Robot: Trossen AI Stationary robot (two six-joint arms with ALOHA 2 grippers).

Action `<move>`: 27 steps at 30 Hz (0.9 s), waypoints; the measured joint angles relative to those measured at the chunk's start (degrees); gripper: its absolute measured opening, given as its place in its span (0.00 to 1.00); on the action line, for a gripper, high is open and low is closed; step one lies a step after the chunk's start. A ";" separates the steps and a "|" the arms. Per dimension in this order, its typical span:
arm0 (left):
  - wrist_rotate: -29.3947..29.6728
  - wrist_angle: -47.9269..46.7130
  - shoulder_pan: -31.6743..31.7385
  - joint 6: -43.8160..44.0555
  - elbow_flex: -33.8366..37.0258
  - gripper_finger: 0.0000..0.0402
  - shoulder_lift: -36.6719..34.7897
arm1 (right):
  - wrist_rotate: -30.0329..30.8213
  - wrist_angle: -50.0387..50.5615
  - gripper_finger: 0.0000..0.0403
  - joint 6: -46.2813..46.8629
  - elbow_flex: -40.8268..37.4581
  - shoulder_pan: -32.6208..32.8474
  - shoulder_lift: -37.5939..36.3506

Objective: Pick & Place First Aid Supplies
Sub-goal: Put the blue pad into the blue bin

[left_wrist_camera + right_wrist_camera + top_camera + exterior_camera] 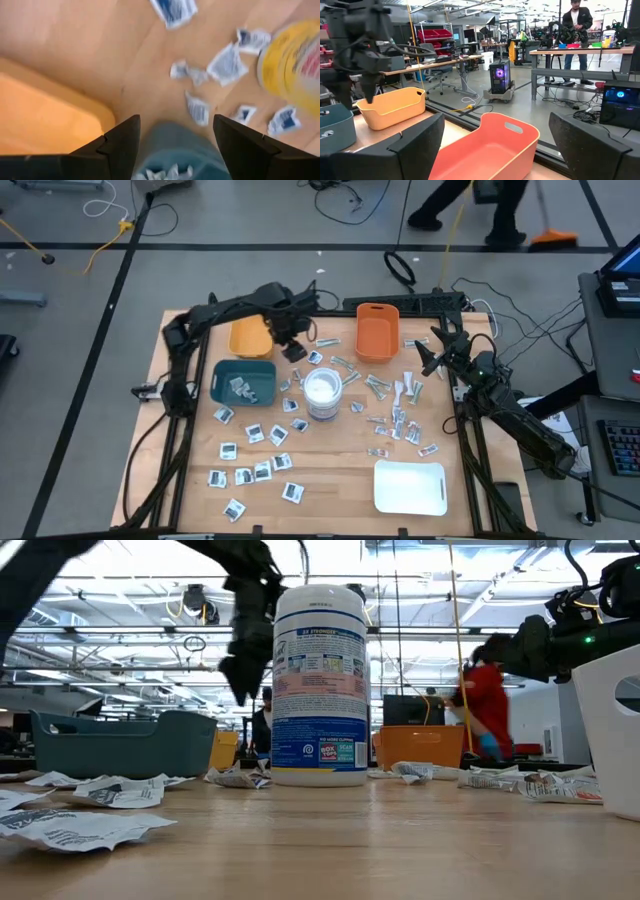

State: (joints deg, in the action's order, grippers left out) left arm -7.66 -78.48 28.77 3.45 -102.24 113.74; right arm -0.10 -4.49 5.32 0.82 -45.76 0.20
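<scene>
Left gripper [293, 352] hangs above the table with fingers [117, 145] spread apart and nothing between them, in the gap between the yellow bin [250, 337] and the white canister [323, 392]. Seen from its wrist, the teal bin [177, 150] sits straight under the fingers with a few packets in it [162, 173], the yellow bin's rim just to one side, wood table [75, 40] with scattered packets ahead. Loose packets [227, 64] lie on the wood just beyond the fingertips, near the canister's yellow lower side. In the low view this gripper [245, 665] is raised off the table just beside the canister [320, 685], not touching it. Right gripper [432, 350] waits off to the right past the orange bin [377, 332], fingers [415, 145] wide apart and empty, orange bin [490, 145] directly in front of it, yellow bin [392, 106] and left arm [362, 45] farther off. First aid packets [262, 470] are scattered flat over the table: a dark-centred white bunch on the near left below the left gripper, silvery ones [400, 420] between the canister and the right gripper, some inside the teal bin [243, 382]. White tray [410, 487] sits near the front right edge. A person in red [488, 700] is in the room behind.
</scene>
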 joint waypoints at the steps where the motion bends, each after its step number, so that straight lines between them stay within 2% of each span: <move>1: 0.00 -0.42 0.05 -0.16 -2.15 0.63 1.57 | 0.00 0.00 0.89 -0.02 0.00 -0.02 0.01; 7: 0.02 -3.01 0.05 -1.78 -14.10 0.63 10.38 | 0.00 0.00 0.89 0.00 0.00 -0.02 0.01; 12: 0.02 -3.40 0.09 -2.79 -21.11 0.63 14.40 | -0.01 0.00 0.89 -0.02 0.00 -0.01 0.01; 27: 0.02 -0.94 -1.12 -4.70 -21.73 0.63 23.68 | 0.00 0.00 0.89 -0.02 0.00 -0.02 0.01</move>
State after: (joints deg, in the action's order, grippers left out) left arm -7.64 -79.42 27.65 -1.24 -123.96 137.42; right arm -0.10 -4.49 5.30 0.82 -45.78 0.21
